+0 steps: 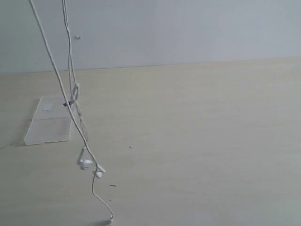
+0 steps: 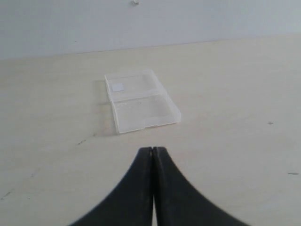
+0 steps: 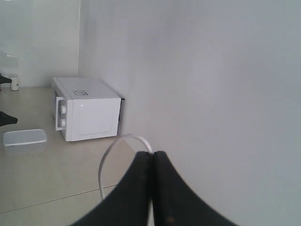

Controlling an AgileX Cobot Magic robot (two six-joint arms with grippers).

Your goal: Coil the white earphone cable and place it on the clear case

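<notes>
The white earphone cable [image 1: 70, 101] hangs in two strands from above the exterior view. The strands cross in front of the clear case [image 1: 47, 125]. Its earbuds [image 1: 85, 163] dangle just over the table and its plug end [image 1: 110, 219] reaches the front edge. Neither gripper shows in that view. My right gripper [image 3: 152, 154] is shut on the cable [image 3: 106, 165], which loops out from the jaw tips. My left gripper [image 2: 153, 149] is shut, raised over the table and facing the open clear case [image 2: 141, 101]. It holds no cable.
The pale wooden table [image 1: 202, 141] runs back to a white wall. The right wrist view looks away across a room, with a white microwave [image 3: 87, 108] and a flat white lidded container [image 3: 24, 137] on a surface.
</notes>
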